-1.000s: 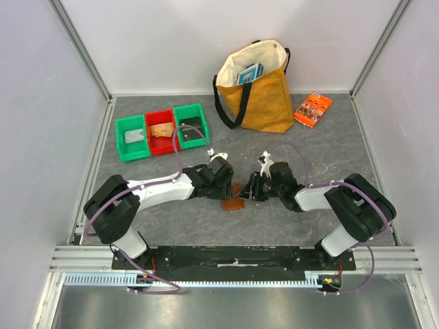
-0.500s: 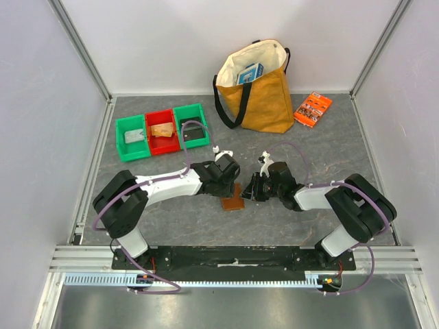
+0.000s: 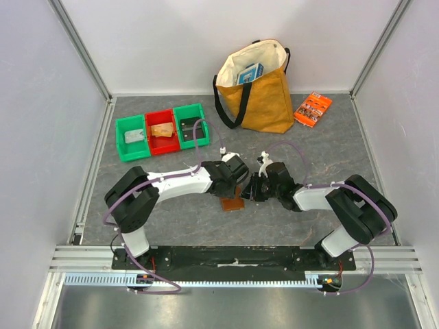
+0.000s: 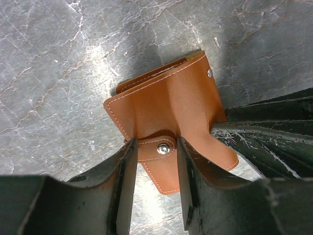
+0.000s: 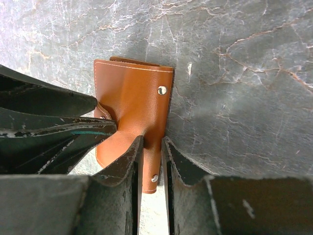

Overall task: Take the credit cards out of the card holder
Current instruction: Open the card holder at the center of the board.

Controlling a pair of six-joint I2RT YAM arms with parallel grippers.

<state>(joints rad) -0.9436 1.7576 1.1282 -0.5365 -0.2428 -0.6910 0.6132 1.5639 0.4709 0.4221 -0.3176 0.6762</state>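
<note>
The card holder (image 3: 233, 202) is a brown leather-like wallet, folded shut on the grey table between my two grippers. My right gripper (image 3: 250, 190) is shut on its edge; in the right wrist view the fingers (image 5: 150, 143) pinch the riveted side edge of the card holder (image 5: 132, 100). My left gripper (image 3: 237, 184) is open. In the left wrist view its fingers (image 4: 154, 149) straddle the small snap tab (image 4: 164, 148) of the card holder (image 4: 166, 105). No credit cards show at the holder; its inside is hidden.
Three small bins stand at the back left: green (image 3: 132, 138), red (image 3: 162, 130), green (image 3: 191, 125), each with a flat item inside. A yellow tote bag (image 3: 256, 89) stands behind, and an orange printed packet (image 3: 313, 108) lies to its right.
My left arm has swung to the right and its gripper has closed in over the card holder's tab. The right gripper and the holder have barely moved.
</note>
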